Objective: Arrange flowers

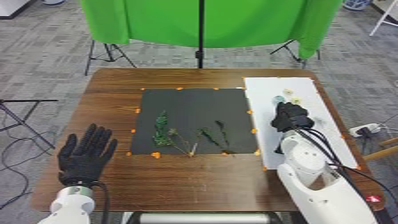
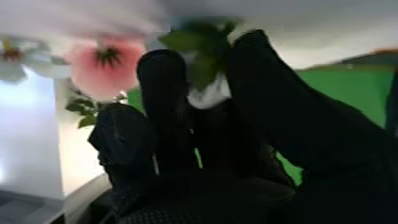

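Note:
The robot's right hand (image 1: pixel 290 117) is over the white board (image 1: pixel 266 90), close to pale flowers (image 1: pixel 290 95) and a light-green bloom (image 1: pixel 278 99). In the right wrist view the right hand (image 2: pixel 164 110) has its fingers extended, with green leaves (image 2: pixel 200 45) and a white petal (image 2: pixel 211 94) between them; no grip on these can be made out. A pink flower (image 2: pixel 107 62) and a white flower (image 2: pixel 18 57) are beside the fingers. Green stems (image 1: pixel 161 130) and darker sprigs (image 1: pixel 222 134) lie on the black mat (image 1: pixel 191 102). The left hand (image 1: pixel 82 159) is open left of the mat.
Orange marks (image 1: pixel 155 155) line the edges of the mat and board on the brown table (image 1: pixel 191 185). Behind the table stands a green backdrop (image 1: pixel 160 22) on a dark pole (image 1: pixel 201 52). A white device (image 1: pixel 364 130) is beyond the right edge.

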You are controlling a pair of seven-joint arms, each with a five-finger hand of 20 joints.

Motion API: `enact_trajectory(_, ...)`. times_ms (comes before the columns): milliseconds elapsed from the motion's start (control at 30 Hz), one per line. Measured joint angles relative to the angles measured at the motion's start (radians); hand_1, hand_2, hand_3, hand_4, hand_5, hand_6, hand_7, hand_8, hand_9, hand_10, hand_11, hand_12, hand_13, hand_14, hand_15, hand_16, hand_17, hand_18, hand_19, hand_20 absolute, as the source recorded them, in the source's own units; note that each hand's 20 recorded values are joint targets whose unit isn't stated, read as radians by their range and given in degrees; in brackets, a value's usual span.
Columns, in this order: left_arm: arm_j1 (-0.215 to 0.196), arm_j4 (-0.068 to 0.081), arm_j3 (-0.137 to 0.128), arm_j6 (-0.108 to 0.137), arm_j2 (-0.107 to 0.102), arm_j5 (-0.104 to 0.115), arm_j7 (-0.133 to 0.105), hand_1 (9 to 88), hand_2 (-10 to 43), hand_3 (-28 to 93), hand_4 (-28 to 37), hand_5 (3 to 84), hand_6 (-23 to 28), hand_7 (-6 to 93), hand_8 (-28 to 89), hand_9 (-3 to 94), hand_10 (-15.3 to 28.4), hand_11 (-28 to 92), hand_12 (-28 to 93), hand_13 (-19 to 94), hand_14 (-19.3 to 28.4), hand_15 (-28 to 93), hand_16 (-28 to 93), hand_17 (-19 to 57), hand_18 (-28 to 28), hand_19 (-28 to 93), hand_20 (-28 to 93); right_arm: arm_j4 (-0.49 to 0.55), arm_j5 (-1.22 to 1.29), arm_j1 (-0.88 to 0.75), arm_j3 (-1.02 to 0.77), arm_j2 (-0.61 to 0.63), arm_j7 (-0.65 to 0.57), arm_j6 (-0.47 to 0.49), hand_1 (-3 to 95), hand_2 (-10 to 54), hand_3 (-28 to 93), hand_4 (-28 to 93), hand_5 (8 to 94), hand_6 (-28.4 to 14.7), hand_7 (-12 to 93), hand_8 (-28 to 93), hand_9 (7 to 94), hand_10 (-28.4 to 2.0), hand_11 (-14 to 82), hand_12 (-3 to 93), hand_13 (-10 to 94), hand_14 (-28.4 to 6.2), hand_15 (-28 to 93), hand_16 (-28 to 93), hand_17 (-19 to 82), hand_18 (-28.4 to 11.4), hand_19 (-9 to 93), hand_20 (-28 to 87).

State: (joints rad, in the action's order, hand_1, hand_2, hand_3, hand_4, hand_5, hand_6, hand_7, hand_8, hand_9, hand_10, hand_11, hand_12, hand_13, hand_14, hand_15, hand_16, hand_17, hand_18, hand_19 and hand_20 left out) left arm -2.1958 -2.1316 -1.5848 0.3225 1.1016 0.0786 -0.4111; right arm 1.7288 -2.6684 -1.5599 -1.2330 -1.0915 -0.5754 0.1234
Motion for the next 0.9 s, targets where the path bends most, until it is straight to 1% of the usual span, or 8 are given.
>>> enact_trajectory(100,0.000,0.000,-0.004,0.000,-0.001,0.003,-0.005,26.9,17.0,77,-28.3,47.7,11.0,12.7,-10,41.6,16.4,25,9,30,16.2,42,-10,-8.3,14.1,39,12,0.003,-0.002,-0.002,0.001,0.002,0.006,-0.020,68.4,-9.5,73,-28,68.0,-2.4,43,1,74.6,-12.3,27.9,45.4,61,-11.0,64,39,38,-21.6,93,61)
enact_trajectory(300,0.000,0.000,-0.005,0.000,-0.001,0.015,-0.008,26.8,17.0,77,-28.3,47.6,10.9,12.8,-10,41.6,16.3,25,9,30,16.3,42,-10,-8.4,14.1,39,12,0.024,0.017,-0.015,0.019,0.007,0.004,-0.062,68.0,-9.5,74,-28,68.8,-2.6,44,2,75.5,-12.4,28.5,45.3,63,-10.5,63,39,39,-21.7,93,60)
enact_trajectory(467,0.000,0.000,-0.006,0.000,-0.002,0.016,-0.013,26.8,17.0,77,-28.3,47.7,11.0,12.8,-10,41.5,16.4,25,9,30,16.3,42,-10,-8.4,14.1,39,12,0.123,0.085,-0.019,0.050,0.028,0.014,-0.091,67.7,-9.5,74,-28,67.6,-2.5,44,3,74.6,-12.5,28.4,45.8,62,-10.3,63,40,38,-21.3,93,60)
enact_trajectory(533,-0.001,-0.001,-0.012,0.001,-0.002,0.016,-0.013,26.8,17.0,77,-28.3,47.7,11.0,12.7,-10,41.5,16.5,25,9,30,16.3,42,-10,-8.4,14.2,39,12,0.174,0.135,-0.008,0.066,0.030,0.047,-0.087,67.5,-9.5,74,-28,67.0,-2.6,45,2,74.1,-12.5,28.5,45.6,62,-10.3,63,40,37,-20.9,93,60)
enact_trajectory(633,-0.001,-0.001,-0.020,0.002,-0.001,0.016,-0.013,26.9,17.0,77,-28.3,47.7,11.0,12.8,-10,41.6,16.5,25,9,30,16.3,42,-10,-8.4,14.2,39,12,0.215,0.223,0.040,0.098,0.021,0.154,-0.051,67.4,-9.5,74,-28,66.5,-2.6,46,2,73.7,-12.3,28.9,45.5,62,-10.1,63,40,36,-20.1,93,59)
enact_trajectory(700,-0.001,-0.001,-0.021,0.005,-0.001,0.016,-0.016,26.9,17.1,77,-28.3,47.9,11.0,12.9,-10,41.7,16.5,25,9,30,16.3,42,-10,-8.4,14.2,39,12,0.209,0.261,0.092,0.133,0.001,0.234,-0.014,67.4,-9.5,74,-28,66.1,-2.4,47,1,73.5,-12.0,29.1,45.5,62,-9.9,63,40,35,-20.0,92,58)
enact_trajectory(767,-0.001,-0.001,-0.021,0.011,-0.002,0.014,-0.021,26.9,17.2,77,-28.3,48.0,11.0,12.9,-10,41.8,16.5,26,9,30,16.4,42,-10,-8.5,14.2,39,12,0.180,0.283,0.154,0.181,-0.031,0.300,0.009,67.2,-9.5,74,-28,65.6,-2.2,47,1,73.3,-12.0,29.2,45.4,62,-9.5,62,40,34,-19.9,91,57)
enact_trajectory(900,0.000,-0.001,-0.011,0.023,-0.011,0.005,-0.038,26.8,17.3,77,-28.3,48.1,11.0,13.0,-10,41.9,16.5,26,9,30,16.4,42,-10,-8.5,14.2,39,12,0.058,0.307,0.276,0.282,-0.128,0.373,0.013,66.9,-9.5,75,-28,65.2,-2.1,48,1,73.0,-12.0,29.3,45.2,62,-9.3,62,40,34,-19.7,91,56)
